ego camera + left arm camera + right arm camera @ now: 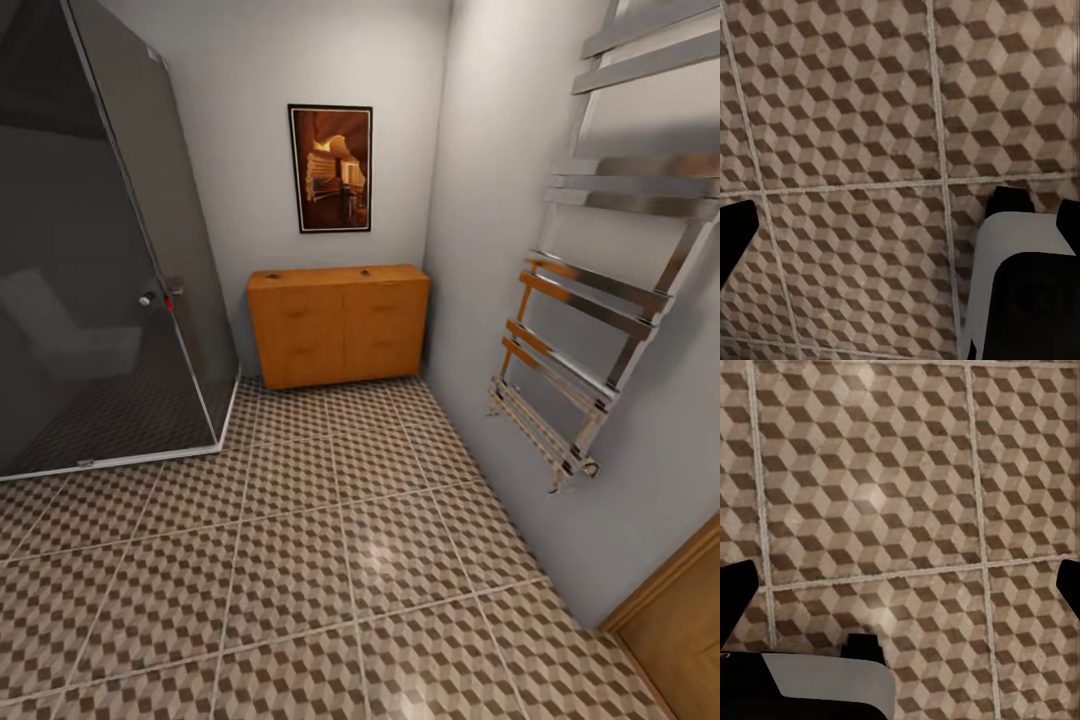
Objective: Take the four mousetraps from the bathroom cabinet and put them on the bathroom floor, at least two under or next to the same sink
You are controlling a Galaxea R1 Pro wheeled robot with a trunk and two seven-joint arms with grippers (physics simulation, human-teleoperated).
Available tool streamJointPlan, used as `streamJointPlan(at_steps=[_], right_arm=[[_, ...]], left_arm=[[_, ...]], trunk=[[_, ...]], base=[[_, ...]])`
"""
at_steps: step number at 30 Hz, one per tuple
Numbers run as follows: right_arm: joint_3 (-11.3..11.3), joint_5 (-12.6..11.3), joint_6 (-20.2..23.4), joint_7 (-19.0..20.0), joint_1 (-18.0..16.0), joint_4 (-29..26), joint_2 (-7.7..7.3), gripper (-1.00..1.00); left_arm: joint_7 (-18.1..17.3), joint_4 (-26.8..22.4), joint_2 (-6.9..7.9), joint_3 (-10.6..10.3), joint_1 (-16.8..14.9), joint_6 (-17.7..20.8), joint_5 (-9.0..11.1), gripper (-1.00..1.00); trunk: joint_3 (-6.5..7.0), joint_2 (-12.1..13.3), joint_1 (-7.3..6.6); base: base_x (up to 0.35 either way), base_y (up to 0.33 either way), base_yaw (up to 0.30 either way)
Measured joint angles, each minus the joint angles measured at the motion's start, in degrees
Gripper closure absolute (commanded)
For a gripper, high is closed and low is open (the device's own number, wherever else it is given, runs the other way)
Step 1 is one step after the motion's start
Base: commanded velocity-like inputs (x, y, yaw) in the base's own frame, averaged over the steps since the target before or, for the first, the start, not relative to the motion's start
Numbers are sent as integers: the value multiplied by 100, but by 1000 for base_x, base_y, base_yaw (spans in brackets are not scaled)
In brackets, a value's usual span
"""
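The orange-brown cabinet (338, 325) stands against the far wall, across the tiled bathroom floor (300, 560). Two small dark specks lie on its flat top, one near the left end (272, 272) and one right of the middle (366, 271). They could be mousetraps but are too small to make out. The sink is out of view. In the left wrist view my left gripper (900, 232) hangs open over bare tiles, its black fingertips (735, 240) at the frame's edges. My right gripper (900, 592) is likewise open above the floor, holding nothing.
A dark glass shower enclosure (90, 260) fills the left side. A chrome towel rail (590, 300) juts from the right wall, and a wooden door (680, 630) is at the lower right. A framed picture (330, 168) hangs above the cabinet. Part of my white and black base (1020, 292) shows below the left arm.
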Motion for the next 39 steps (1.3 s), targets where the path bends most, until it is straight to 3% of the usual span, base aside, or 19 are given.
streamJointPlan(at_steps=[31,39], right_arm=[[0,4,0,0,0,0,0,-100],[0,7,0,1,-1,1,1,-100]], left_arm=[[10,8,2,0,0,-2,0,-100],[10,8,5,0,1,-3,0,-100]], trunk=[[0,0,0],[0,0,0]], base=[[325,-127,2],[323,-85,201]])
